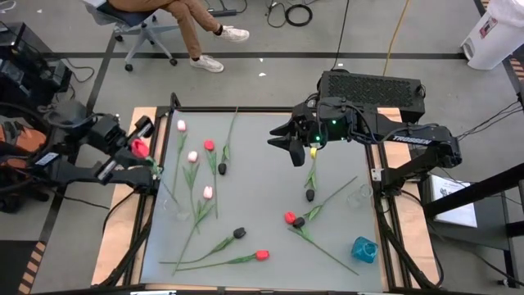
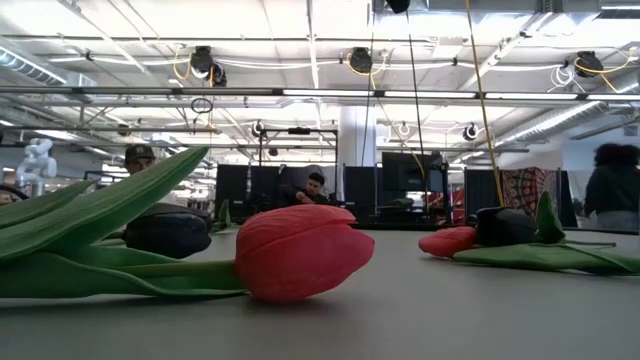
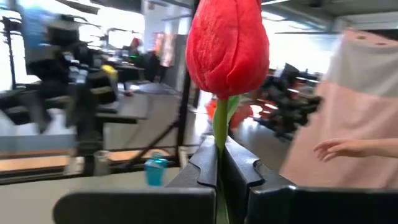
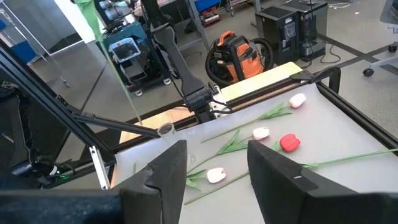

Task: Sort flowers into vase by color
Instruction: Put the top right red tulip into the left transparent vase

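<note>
Left tool [image 1: 141,147] at frame left, pinching red tulip [image 3: 227,46] by its stem. Right tool [image 1: 288,141] upper centre, spread, holding nothing. Other tulips [image 1: 207,192] scattered across table [image 1: 262,205].

Both robot arms are dark, almost black, and made of thick round tubes joined together. The right arm [image 1: 409,143] has white letters along its tube. Near the table's back edge [image 1: 246,109], a small green light shines on its wrist. Thin black cables run along both arms. The left arm [image 1: 90,168] has silver metal bits at its joints. The left gripper's fingers [image 3: 205,165] are black, flat and blocky, with stepped edges. The right gripper's fingers [image 4: 165,177] are wide black slabs with slanted tops.
</note>
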Controlling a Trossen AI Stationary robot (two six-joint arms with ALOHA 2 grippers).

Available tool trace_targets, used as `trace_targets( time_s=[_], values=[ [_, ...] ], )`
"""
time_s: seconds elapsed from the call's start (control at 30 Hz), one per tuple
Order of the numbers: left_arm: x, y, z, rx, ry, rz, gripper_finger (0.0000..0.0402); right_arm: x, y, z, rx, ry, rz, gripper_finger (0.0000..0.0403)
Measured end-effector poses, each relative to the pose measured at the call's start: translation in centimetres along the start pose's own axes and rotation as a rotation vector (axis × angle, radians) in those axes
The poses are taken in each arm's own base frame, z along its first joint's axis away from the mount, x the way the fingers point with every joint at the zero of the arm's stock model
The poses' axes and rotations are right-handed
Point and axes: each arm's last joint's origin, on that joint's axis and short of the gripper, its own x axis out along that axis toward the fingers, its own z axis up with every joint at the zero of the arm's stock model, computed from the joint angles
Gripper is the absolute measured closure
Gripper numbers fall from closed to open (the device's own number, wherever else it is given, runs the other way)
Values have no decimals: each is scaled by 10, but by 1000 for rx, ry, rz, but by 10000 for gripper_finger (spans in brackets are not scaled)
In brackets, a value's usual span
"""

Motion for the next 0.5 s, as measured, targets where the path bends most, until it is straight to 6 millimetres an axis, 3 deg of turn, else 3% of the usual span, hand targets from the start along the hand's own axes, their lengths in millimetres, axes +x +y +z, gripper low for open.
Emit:
trace_targets(
  time_s=[0.5],
  values=[
    [-11, -9, -14, 102, 103, -90, 395, 0, 0, 0, 0, 1, 0, 243]
  ],
)
